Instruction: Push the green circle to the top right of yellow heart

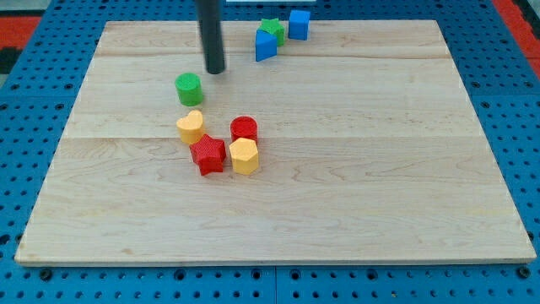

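Note:
The green circle [189,88] is a short green cylinder on the wooden board, left of centre. The yellow heart [191,127] lies just below it, a small gap apart. My tip [216,69] is at the end of the dark rod, above and to the right of the green circle, a short way off and not touching it.
A red star [207,155], a red cylinder [244,128] and a yellow hexagon [244,156] cluster right of the heart. Near the view's top edge sit a green star [272,29], a blue wedge [265,46] and a blue cube [299,24]. The board [380,169] rests on a blue pegboard.

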`<action>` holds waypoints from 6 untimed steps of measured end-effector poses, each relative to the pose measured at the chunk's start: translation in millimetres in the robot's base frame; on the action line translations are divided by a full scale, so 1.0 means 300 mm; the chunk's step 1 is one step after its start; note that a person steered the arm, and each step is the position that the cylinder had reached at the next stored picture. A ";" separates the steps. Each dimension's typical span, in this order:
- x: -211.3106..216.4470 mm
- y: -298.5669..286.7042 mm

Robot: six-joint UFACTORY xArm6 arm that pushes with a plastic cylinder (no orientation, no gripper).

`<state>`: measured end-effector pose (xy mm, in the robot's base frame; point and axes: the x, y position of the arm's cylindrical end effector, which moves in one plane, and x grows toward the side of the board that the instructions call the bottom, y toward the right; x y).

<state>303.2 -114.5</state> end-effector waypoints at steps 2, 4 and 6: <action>0.147 -0.033; 0.112 0.086; -0.130 0.674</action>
